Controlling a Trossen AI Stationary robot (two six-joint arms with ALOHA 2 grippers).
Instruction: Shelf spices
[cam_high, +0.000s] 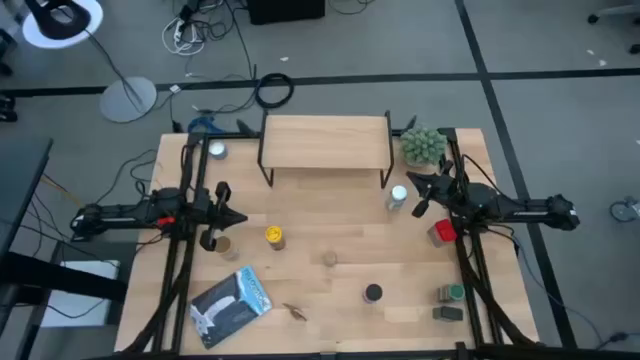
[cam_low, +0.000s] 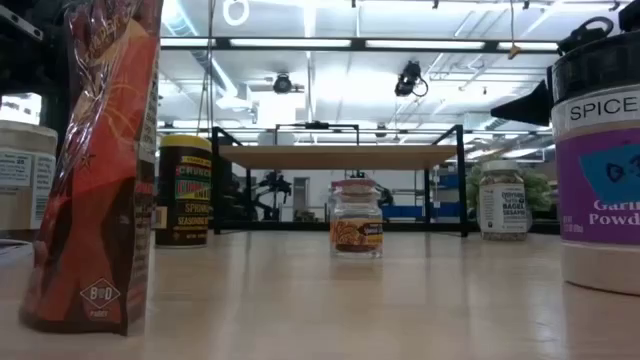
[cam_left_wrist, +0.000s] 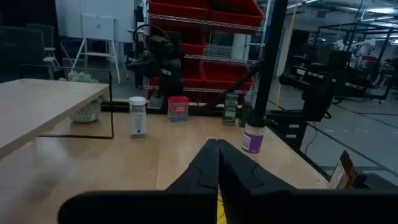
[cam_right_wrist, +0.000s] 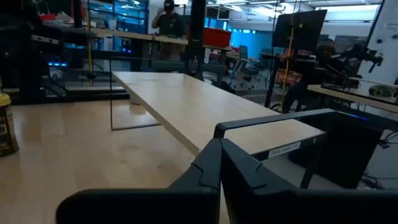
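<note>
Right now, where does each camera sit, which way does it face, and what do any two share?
High: overhead, facing down on shelf; both arms show.
Low: tabletop height, facing across at shelf; arms partly seen.
Left wrist: behind shut left hand, facing the white-capped bottle.
Right wrist: behind shut right hand, facing shelf.
Shared: all four show the shelf.

Bright overhead strip lighting; soft shadows; low view foreground packet (cam_low: 95, 160) blurred, ceiling glare.
</note>
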